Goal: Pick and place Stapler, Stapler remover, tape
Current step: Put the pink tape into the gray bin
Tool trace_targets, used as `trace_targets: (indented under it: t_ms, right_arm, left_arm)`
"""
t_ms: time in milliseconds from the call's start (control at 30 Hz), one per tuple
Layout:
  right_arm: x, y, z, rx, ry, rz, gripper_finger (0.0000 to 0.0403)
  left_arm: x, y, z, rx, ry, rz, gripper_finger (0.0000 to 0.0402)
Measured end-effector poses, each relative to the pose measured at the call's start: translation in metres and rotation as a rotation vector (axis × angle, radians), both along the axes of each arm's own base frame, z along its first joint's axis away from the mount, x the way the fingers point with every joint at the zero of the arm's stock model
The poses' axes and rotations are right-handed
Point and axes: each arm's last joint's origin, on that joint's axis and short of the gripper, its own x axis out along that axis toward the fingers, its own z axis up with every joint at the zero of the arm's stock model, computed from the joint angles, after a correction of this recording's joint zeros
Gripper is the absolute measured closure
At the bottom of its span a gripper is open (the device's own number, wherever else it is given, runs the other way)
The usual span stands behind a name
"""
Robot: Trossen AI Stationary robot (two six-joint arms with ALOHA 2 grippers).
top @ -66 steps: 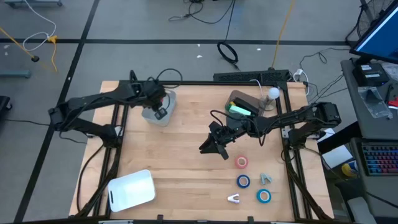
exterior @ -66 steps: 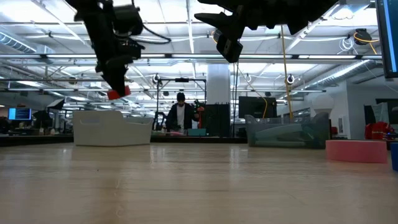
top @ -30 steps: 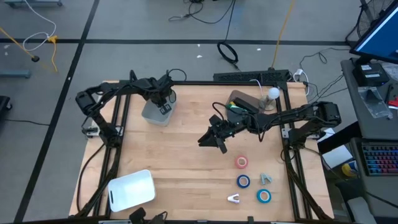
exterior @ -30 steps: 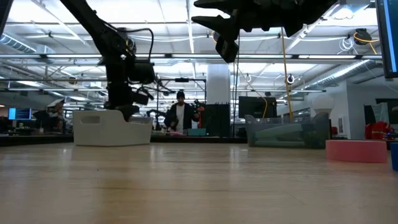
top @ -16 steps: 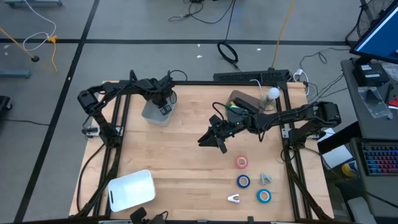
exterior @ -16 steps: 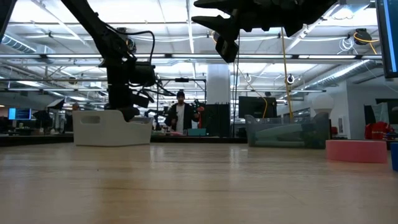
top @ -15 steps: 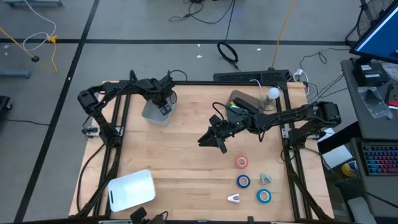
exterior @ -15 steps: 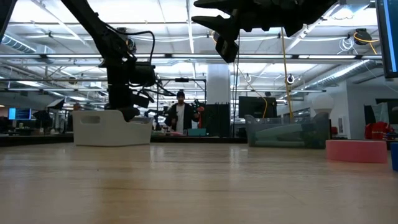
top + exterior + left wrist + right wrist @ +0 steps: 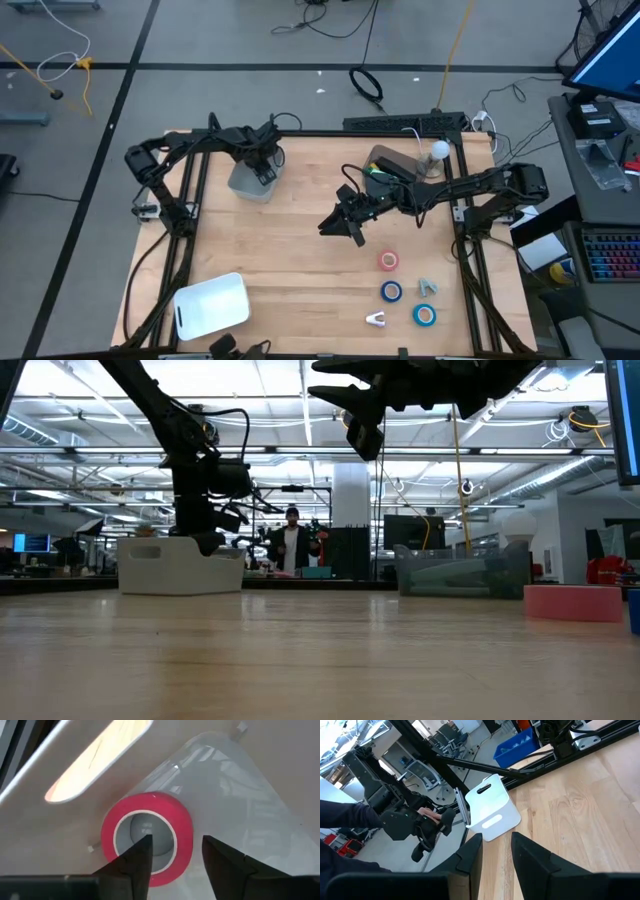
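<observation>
A red tape roll [image 9: 147, 837] lies flat on the floor of the white bin [image 9: 255, 182] at the table's far left. My left gripper [image 9: 175, 850] points down into that bin and is open. One finger [image 9: 135, 862] stands over the ring's hole, the other [image 9: 222, 862] outside its wall. On the near right lie a red tape [image 9: 389, 261], two blue tapes [image 9: 391, 291] [image 9: 424, 315] and two small claw-shaped pieces [image 9: 427, 287] [image 9: 376, 319]. My right gripper [image 9: 340, 228] hovers high over the table's middle, open and holding nothing. I cannot make out the stapler.
A clear bin [image 9: 392, 168] with a green thing inside stands at the far right, under my right arm. A white bin stands at the near left corner. The middle of the wooden table [image 9: 300, 270] is bare. A person [image 9: 291, 545] stands in the room behind.
About two seconds ago my left gripper hung above the white bin with the red tape between its fingers. It has since come down into the bin. Over the last second only my right arm has kept still.
</observation>
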Motion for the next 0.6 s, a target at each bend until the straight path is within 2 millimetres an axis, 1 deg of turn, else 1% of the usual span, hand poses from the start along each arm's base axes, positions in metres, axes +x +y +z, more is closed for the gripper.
trace_targets:
  t_ms: [67, 167, 200, 267, 367, 467, 600]
  right_arm:
    - [0.0, 0.0, 0.0, 0.001, 0.0, 0.0, 0.0308]
    - [0.0, 0.0, 0.0, 0.026, 0.011, -0.005, 0.0307]
    - [0.0, 0.0, 0.0, 0.039, 0.016, -0.007, 0.0308]
    - [0.0, 0.0, 0.0, 0.074, 0.033, -0.015, 0.0309]
    - [0.0, 0.0, 0.0, 0.134, 0.058, -0.027, 0.0308]
    - [0.0, 0.0, 0.0, 0.179, 0.077, -0.036, 0.0307]
    - [0.0, 0.0, 0.0, 0.223, 0.096, -0.046, 0.0309]
  left_arm:
    - [-0.001, -0.002, 0.005, -0.002, -0.009, 0.001, 0.022]
    - [-0.003, -0.007, 0.021, -0.015, -0.014, 0.0, 0.0212]
    - [-0.003, -0.009, 0.029, -0.023, -0.023, 0.0, 0.0211]
    - [-0.003, -0.015, 0.052, -0.033, -0.064, -0.006, 0.0211]
    - [-0.006, -0.03, 0.085, -0.107, -0.197, -0.036, 0.0211]
    - [-0.011, -0.051, 0.118, -0.169, -0.397, -0.11, 0.021]
    - [-0.023, -0.081, 0.151, -0.178, -0.571, -0.191, 0.021]
